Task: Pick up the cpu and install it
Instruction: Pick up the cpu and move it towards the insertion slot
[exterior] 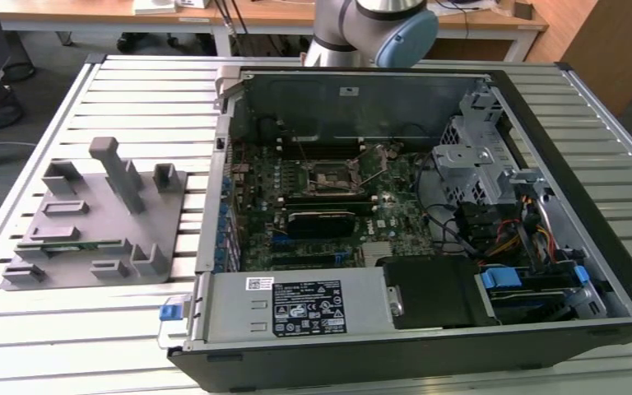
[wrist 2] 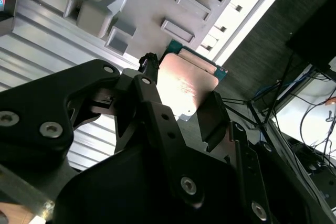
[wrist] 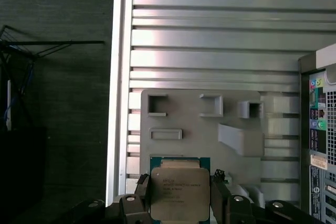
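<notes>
I find the gripper clamped on the cpu by two opposite edges, raised over the tray. In the exterior view, the case lies open beside that tray.

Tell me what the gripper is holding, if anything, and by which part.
The gripper holds the cpu, pinched at two opposite side edges, with its metal top showing in both wrist views.
</notes>
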### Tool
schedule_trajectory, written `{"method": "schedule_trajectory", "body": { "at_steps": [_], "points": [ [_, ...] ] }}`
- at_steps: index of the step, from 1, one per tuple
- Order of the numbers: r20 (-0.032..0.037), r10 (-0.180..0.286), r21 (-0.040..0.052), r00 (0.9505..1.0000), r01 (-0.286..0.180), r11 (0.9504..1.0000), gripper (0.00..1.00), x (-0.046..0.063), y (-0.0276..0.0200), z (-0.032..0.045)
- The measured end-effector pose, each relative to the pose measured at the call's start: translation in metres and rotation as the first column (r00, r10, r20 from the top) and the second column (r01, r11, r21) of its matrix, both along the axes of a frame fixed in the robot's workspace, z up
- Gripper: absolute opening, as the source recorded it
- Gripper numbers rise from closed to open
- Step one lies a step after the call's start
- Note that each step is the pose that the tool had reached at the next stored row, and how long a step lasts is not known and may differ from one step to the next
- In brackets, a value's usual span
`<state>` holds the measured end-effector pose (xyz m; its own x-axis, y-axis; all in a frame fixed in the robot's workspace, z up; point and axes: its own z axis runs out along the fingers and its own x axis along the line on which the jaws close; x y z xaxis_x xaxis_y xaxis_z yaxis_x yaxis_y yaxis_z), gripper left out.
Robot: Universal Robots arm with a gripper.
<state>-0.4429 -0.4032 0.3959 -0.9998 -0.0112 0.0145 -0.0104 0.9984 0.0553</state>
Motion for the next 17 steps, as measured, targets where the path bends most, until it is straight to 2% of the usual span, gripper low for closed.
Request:
{"method": "schedule_trajectory", "body": {
  "at_steps": [17],
  "points": [
    [-0.0015,0.0,-0.0002,1.0,0.0,1.0,0.54,0.025,0.0,0.0001]
  ]
}}
